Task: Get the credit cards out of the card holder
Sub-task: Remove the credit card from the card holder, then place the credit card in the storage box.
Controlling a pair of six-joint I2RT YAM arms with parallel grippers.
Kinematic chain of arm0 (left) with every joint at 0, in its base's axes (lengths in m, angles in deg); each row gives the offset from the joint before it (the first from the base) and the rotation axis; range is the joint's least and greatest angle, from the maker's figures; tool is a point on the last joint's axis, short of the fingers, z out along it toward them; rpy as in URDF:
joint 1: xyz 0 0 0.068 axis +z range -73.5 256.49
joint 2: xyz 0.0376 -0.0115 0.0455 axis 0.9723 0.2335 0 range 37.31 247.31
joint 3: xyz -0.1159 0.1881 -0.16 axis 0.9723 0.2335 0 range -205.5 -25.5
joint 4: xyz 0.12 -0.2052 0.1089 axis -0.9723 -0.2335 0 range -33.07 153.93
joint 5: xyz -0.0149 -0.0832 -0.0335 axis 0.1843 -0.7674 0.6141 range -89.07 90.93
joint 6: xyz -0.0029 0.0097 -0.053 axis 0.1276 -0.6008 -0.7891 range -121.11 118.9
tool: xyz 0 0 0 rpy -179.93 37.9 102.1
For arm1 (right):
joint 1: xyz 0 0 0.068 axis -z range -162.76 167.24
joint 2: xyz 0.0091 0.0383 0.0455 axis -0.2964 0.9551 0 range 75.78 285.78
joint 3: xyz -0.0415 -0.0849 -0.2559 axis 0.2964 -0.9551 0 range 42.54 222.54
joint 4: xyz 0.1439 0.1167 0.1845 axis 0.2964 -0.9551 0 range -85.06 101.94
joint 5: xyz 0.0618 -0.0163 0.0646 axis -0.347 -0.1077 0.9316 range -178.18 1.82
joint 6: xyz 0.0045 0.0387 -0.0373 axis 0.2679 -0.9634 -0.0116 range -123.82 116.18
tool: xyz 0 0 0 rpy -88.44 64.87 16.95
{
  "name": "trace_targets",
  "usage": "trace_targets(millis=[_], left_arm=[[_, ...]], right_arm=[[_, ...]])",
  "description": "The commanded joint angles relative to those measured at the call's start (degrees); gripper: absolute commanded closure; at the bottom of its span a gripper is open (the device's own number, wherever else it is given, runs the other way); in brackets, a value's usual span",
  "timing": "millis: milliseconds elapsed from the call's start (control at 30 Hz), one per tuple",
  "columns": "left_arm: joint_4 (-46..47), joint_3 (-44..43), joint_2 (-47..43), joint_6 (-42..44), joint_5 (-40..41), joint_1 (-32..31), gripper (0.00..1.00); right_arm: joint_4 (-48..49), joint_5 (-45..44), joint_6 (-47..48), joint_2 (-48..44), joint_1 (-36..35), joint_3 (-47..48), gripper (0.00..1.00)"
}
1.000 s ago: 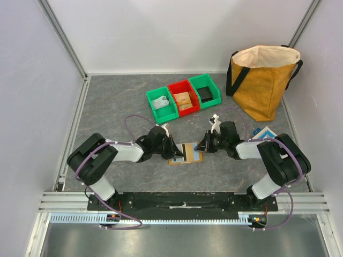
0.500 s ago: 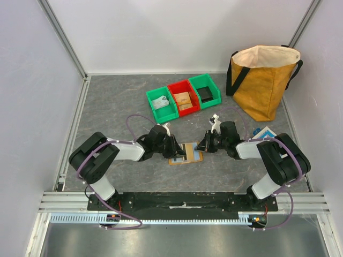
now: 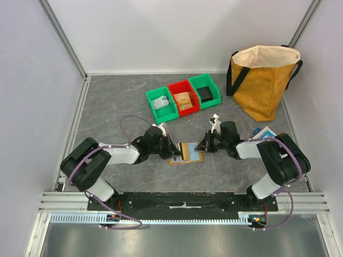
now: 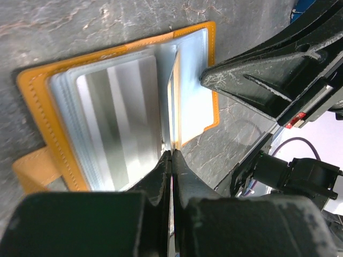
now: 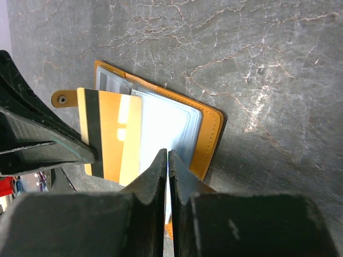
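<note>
An open tan-orange card holder (image 3: 196,157) is shown lying flat on a grey table (image 3: 118,101), toward the near edge and between the two grippers. The left gripper (image 4: 171,156) is clenched on the edge of a gold credit card (image 5: 110,134) with a black stripe, which is held raised above the open holder. The right gripper (image 5: 167,156) is closed, its tips set on the holder's whitish panel; whether anything is pinched there cannot be told. A row of three bins (image 3: 179,85) and a mustard bag (image 3: 265,91) are seen farther back.
</note>
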Motion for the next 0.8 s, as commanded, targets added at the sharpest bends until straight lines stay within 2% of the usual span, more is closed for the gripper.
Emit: trace_targets(millis=[0, 67, 200, 367, 500, 633, 767], left_arm=[[-3.53, 3.37, -5.28, 1.83, 1.78, 0.69, 0.98], [-4.76, 4.33, -8.35, 3.06, 2.66, 0.69, 0.98], [-6.96, 5.57, -14.23, 7.54, 4.15, 0.87, 0.98], [-9.6, 5.13, -22.67, 14.13, 6.35, 1.04, 0.98], [-8.99, 4.25, -28.3, 20.36, 5.83, 1.04, 0.98], [-6.18, 2.94, -32.61, 25.9, 0.75, 1.22, 0.98], [-2.58, 1.18, -35.08, 29.77, -7.07, 1.22, 0.98]], right_arm=[[-5.69, -3.95, 3.27, 1.35, 0.6, -1.49, 0.9], [-5.77, -3.69, 3.35, 1.0, 0.6, -1.23, 0.89], [-6.38, -2.72, 3.35, -1.45, 0.6, -0.44, 0.8], [-9.2, -0.1, 4.94, -8.21, 0.51, 2.63, 0.55], [-7.1, 5.52, 5.73, -16.56, 0.68, 3.87, 0.34], [-2.8, 11.85, 5.38, -23.77, 0.51, 4.92, 0.25], [5.1, 17.31, 1.43, -28.26, 0.16, 5.01, 0.22]])
